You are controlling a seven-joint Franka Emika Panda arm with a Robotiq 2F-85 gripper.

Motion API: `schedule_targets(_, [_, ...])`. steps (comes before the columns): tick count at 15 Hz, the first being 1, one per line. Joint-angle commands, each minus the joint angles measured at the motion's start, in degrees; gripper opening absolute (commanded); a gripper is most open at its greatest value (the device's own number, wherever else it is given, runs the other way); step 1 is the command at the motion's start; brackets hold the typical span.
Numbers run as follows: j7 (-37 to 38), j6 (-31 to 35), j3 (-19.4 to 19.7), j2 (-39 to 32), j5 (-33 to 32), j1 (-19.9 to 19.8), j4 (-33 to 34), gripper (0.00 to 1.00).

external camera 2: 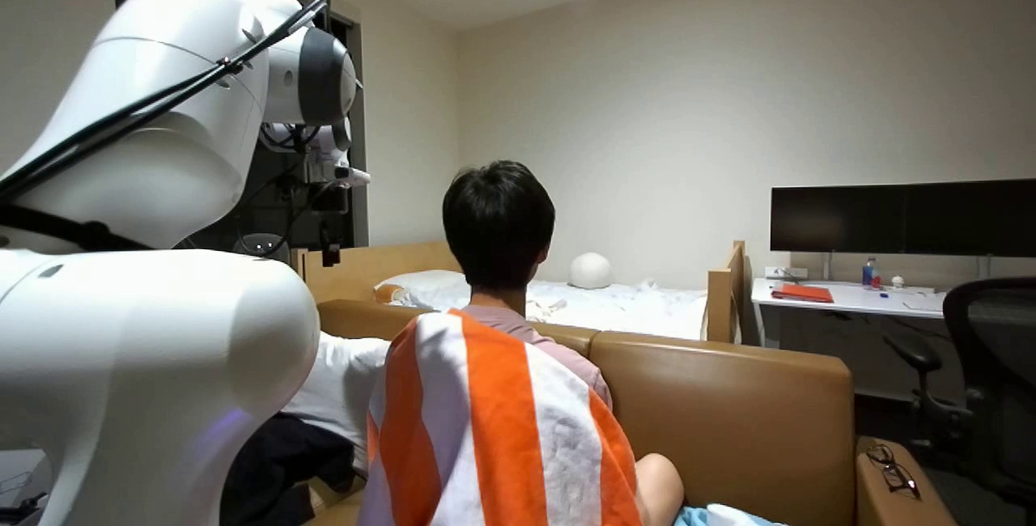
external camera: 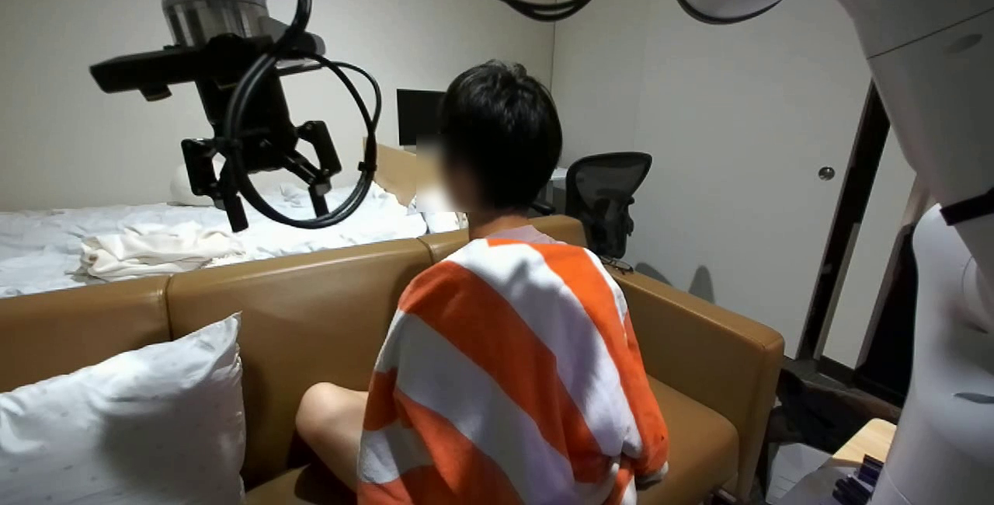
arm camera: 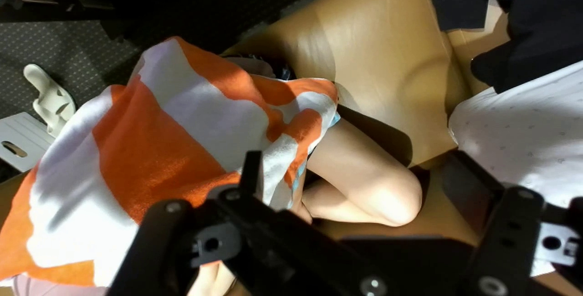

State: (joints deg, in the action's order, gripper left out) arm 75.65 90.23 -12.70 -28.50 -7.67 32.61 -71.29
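One tool (external camera: 278, 211): jaws parted wide, holding nothing, touching nothing; hangs over the sofa (external camera: 287, 315).
Striped cloth (external camera: 497, 357): below the tool and to one side, apart from it, draped over the back of a seated person (external camera 2: 498, 226).
Pillow (arm camera: 524, 132): below the tool, on the side away from the cloth.
Knee (arm camera: 394, 196): beneath the tool, bare, visible between the jaws in the wrist view.
Shoulder (external camera 2: 571, 358): pink-clad, uncovered, in an exterior view.
Coverage: judged done across most of the back; front hidden, so what is left cannot be told.
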Motion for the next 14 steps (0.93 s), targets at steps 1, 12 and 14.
schedule_targets(1, [0.0,0.0,0.0,0.0,0.0,0.0,0.0,1.0])
schedule_targets(12, [0.0,-0.2,0.1,0.0,-0.2,0.1,0.0,1.0])
schedule_targets(14, [0.0,-0.7,0.2,-0.1,-0.4,0.2,0.1,1.0])
